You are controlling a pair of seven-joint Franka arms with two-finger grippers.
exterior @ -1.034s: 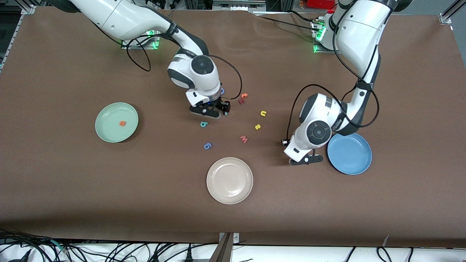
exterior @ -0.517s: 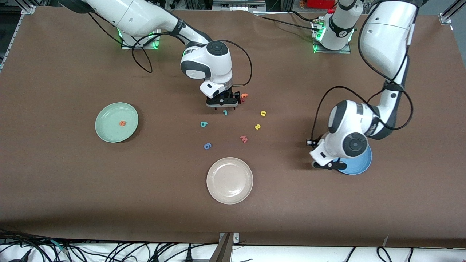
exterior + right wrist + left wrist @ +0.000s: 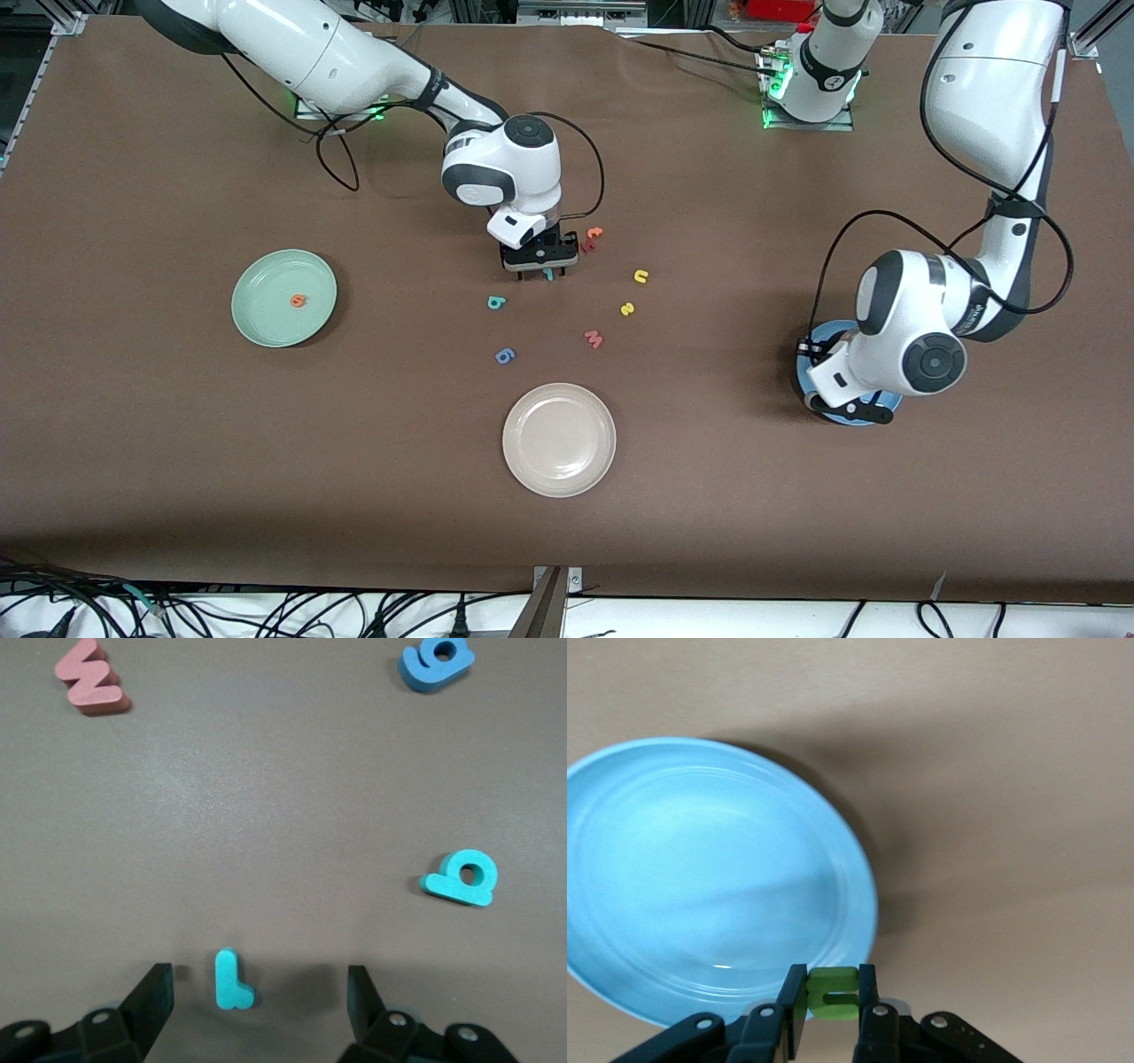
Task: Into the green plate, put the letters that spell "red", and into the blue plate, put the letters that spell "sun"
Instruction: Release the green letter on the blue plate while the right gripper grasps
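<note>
My left gripper (image 3: pixel 864 414) hangs over the blue plate's (image 3: pixel 819 335) rim that is farther from the front camera, shut on the olive-green n (image 3: pixel 833 992). In the left wrist view most of the blue plate (image 3: pixel 700 886) shows past the gripper (image 3: pixel 833 979). My right gripper (image 3: pixel 540 270) is low over the table and open, its fingers (image 3: pixel 159 992) on either side of the thin teal r (image 3: pixel 232 981) without touching it. The teal d (image 3: pixel 496 303) lies beside it. The yellow u (image 3: pixel 641 276) and yellow s (image 3: pixel 627 308) lie toward the left arm's end. The orange e (image 3: pixel 299 300) sits in the green plate (image 3: pixel 257 328).
A pink w (image 3: pixel 594 338) and a periwinkle 6-shaped letter (image 3: pixel 504 355) lie nearer the front camera than the r. An orange and red letter pair (image 3: pixel 591 239) sits right beside my right gripper. A cream-white plate (image 3: pixel 559 439) stands nearest the camera.
My left arm carried the n toward its own end of the table, from beside the blue plate to over it. My right gripper came down lower over the r.
</note>
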